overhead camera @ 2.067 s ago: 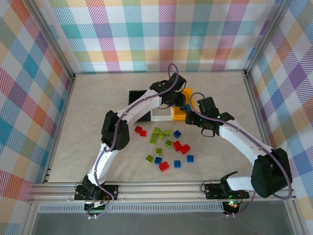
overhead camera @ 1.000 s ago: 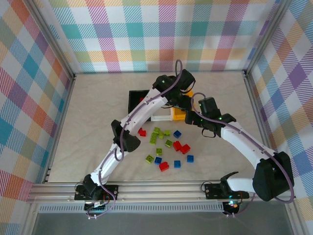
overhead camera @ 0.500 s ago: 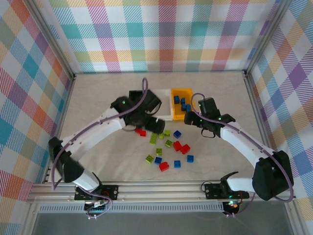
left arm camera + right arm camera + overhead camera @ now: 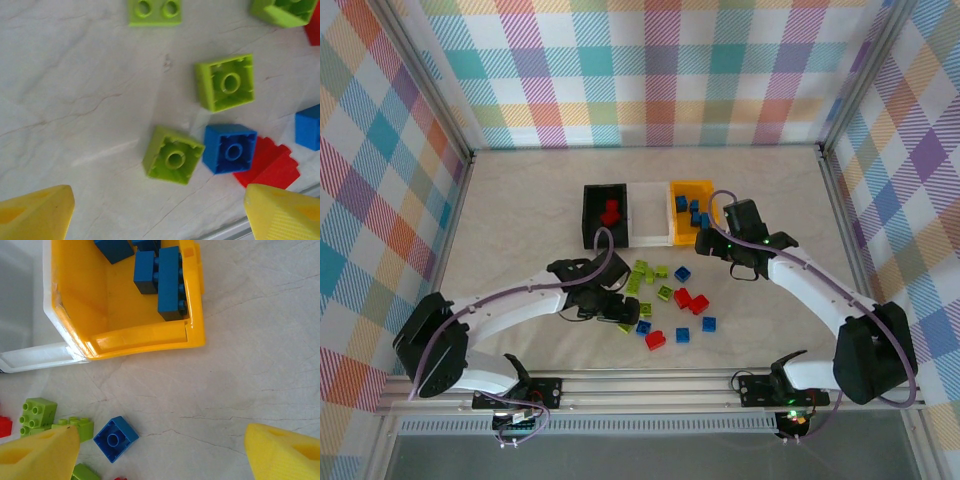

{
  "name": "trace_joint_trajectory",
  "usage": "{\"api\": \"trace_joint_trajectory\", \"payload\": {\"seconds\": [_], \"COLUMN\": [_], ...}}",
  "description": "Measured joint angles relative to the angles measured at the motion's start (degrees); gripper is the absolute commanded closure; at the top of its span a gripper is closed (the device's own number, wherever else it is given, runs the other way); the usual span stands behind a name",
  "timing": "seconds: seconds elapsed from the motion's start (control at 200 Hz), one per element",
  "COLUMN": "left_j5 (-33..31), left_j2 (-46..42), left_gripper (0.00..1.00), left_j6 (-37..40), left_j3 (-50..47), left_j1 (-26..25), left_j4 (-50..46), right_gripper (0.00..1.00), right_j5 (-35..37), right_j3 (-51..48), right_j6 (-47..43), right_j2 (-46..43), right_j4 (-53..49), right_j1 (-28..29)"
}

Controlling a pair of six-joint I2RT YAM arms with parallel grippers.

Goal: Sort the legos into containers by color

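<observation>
Three bins stand in a row at the back: black (image 4: pixel 590 215) with red legos (image 4: pixel 610 212), white (image 4: pixel 650 218), and yellow (image 4: pixel 690 236) with blue legos (image 4: pixel 695 212). Loose red, blue and lime legos (image 4: pixel 682 297) lie in front of them. My left gripper (image 4: pixel 623 312) hovers open over the pile's near left. Between its fingertips (image 4: pixel 35 212) lie an upside-down lime brick (image 4: pixel 173 161) and a blue one (image 4: pixel 230 149). My right gripper (image 4: pixel 705 240) hangs open beside the yellow bin (image 4: pixel 145 335), above bare table with a blue brick (image 4: pixel 115 438) at its left.
The table is walled by checked panels and metal posts (image 4: pixel 440 100). A metal rail (image 4: pixel 640 385) runs along the near edge by the arm bases. Bare tabletop stretches left of the black bin and right of the yellow bin.
My left arm has swung back from over the bins and dropped down over the near left of the loose bricks, uncovering all three bins. The right arm has hardly moved.
</observation>
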Motion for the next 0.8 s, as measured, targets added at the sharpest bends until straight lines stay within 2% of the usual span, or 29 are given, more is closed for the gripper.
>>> {"api": "trace_joint_trajectory", "payload": {"seconds": [0.19, 0.325, 0.48, 0.8], "left_j5": [3.1, 3.3, 1.3, -2.8], "left_j2": [4.9, 6.4, 7.3, 12.9], "left_gripper": [0.13, 0.17, 0.24, 0.29], "left_j6": [2.4, 4.5, 5.4, 7.0], "left_j3": [0.0, 0.3, 0.3, 1.5], "left_j1": [-1.9, -4.4, -5.2, -5.1], "left_j4": [1.5, -0.1, -1.4, -1.8], "right_gripper": [0.14, 0.14, 0.14, 0.14], "right_j5": [0.0, 0.0, 0.0, 0.1], "right_j3": [0.0, 0.0, 0.0, -0.1], "right_j6": [0.0, 0.0, 0.0, 0.0], "right_j2": [0.1, 0.2, 0.4, 0.3], "right_j4": [0.0, 0.0, 0.0, 0.0], "right_j1": [0.0, 0.0, 0.0, 0.0]}}
